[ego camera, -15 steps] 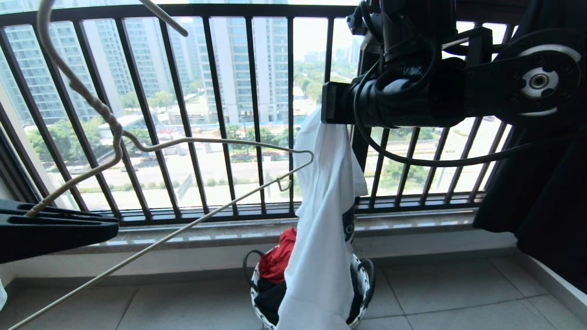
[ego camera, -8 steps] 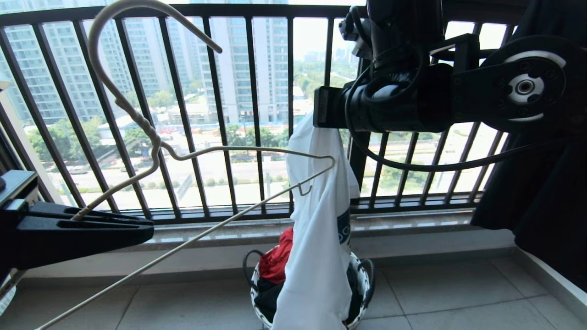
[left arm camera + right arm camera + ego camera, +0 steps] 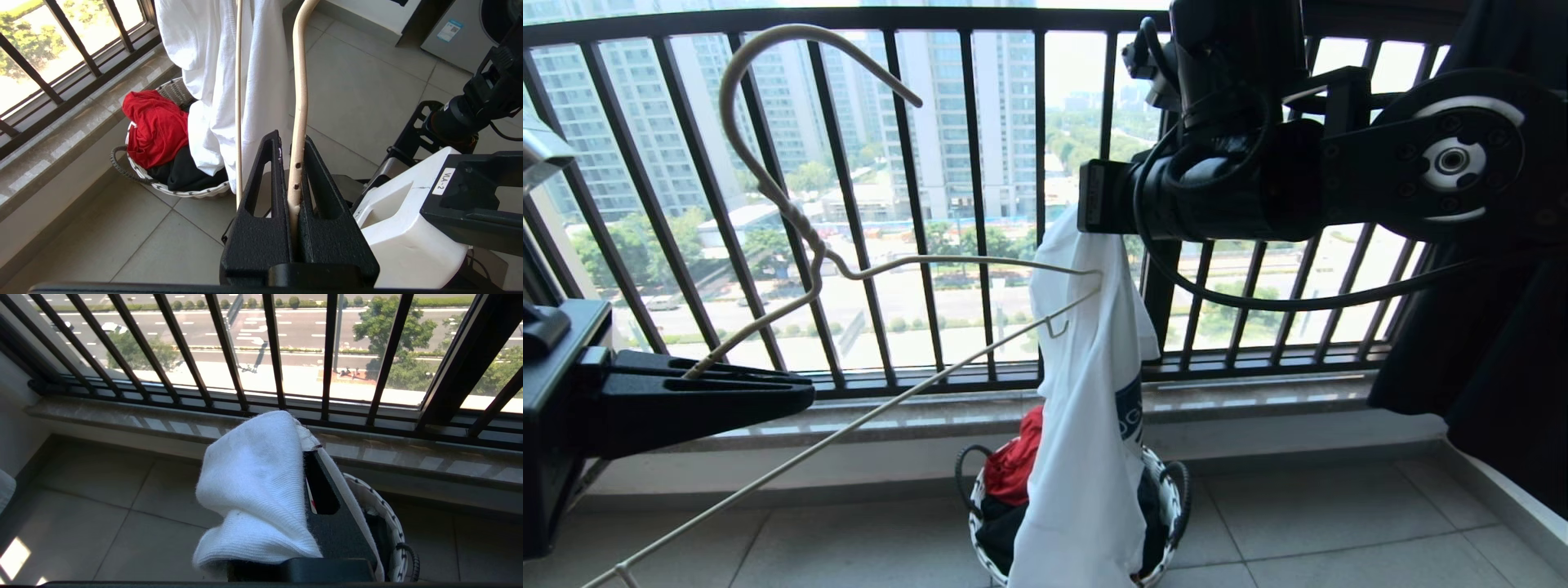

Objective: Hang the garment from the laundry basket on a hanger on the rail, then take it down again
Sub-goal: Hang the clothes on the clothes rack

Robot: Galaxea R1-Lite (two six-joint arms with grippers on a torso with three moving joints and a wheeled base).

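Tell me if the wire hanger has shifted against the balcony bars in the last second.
Yes. The hanger, held in the left tool, has moved rightward across the balcony railing toward the garment.

White garment (image 3: 1086, 457), cream hanger (image 3: 792, 220), white-and-dark woven laundry basket (image 3: 163, 187), red cloth (image 3: 155, 126)
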